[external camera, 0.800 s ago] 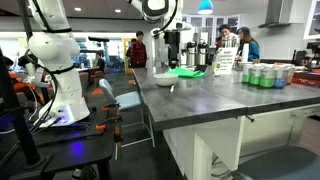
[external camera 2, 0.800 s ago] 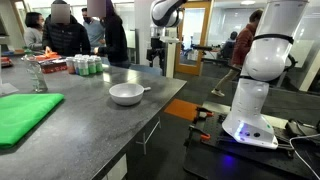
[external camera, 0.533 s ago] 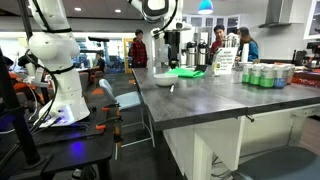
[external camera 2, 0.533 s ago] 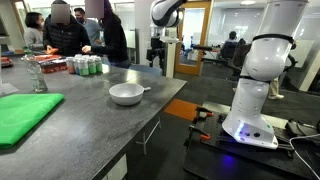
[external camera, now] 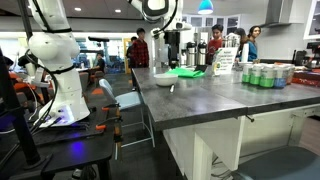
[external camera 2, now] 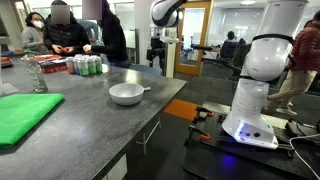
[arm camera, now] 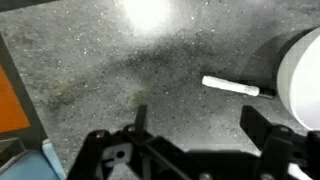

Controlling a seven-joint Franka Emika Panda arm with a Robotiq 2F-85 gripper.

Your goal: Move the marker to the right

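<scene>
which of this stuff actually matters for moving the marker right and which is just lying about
For the job:
marker, beside the bowl
hand, open

Just lying about:
bowl
green sheet
cans

A white bowl (external camera 2: 126,94) sits near the edge of the grey counter (external camera 2: 95,130), apart from a flat green mat (external camera 2: 22,115). Farther along the counter a cluster of cans (external camera 2: 85,66) stands upright, with a white sign (external camera: 224,60) near them in an exterior view. Several people (external camera 2: 65,28) stand behind the counter. An orange patch of floor (external camera 2: 185,108) shows below its edge.
</scene>
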